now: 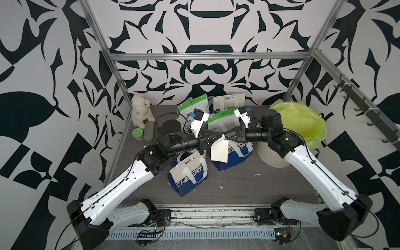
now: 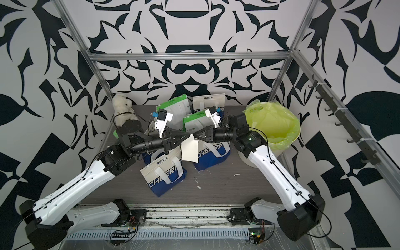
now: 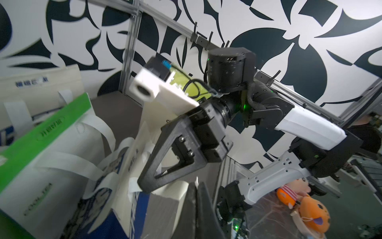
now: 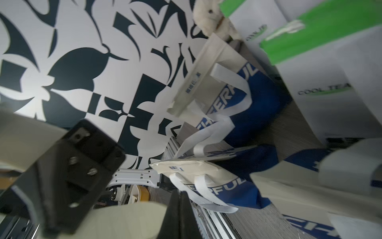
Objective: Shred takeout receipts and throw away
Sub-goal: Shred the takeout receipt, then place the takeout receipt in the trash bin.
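Over the middle of the table (image 1: 249, 190): the left gripper (image 1: 220, 137) and the right gripper (image 1: 227, 136) meet tip to tip, each arm reaching in from its own side.
Left jaws: closed tight, pinching the top edge of the receipt (image 1: 219, 151).
Right jaws: closed tight on the same top edge, just beside the left tips.
Receipt: one plain cream slip hangs from the two pinches, clear of the table. It shows in both top views, with its lower part slightly curled.
Behind the receipt: the right blue bag (image 1: 238, 155) stands on the table, blue and white with white handles. The slip covers part of its face.
Near left of the receipt: the near blue bag (image 1: 188, 175) has the same pattern and stands upright, under the left arm.
Far side: two green bags (image 1: 220, 123), green and white, stand beyond the grippers, and a cream bag (image 1: 229, 100) stands against the far wall.
Right side: a white bin (image 1: 272, 155) with a yellow-green liner (image 1: 303, 121) is open at the top. The right arm crosses in front of it.
Table surface: small white scraps (image 1: 257, 174) lie near the bags.
Far left corner: a white plush bear (image 1: 140, 110), a green tub (image 1: 137, 134) and a grey pouch (image 1: 149, 134) sit well apart from the receipt.
Wrist views: showing the closed fingers, with the other gripper and the bags beyond.
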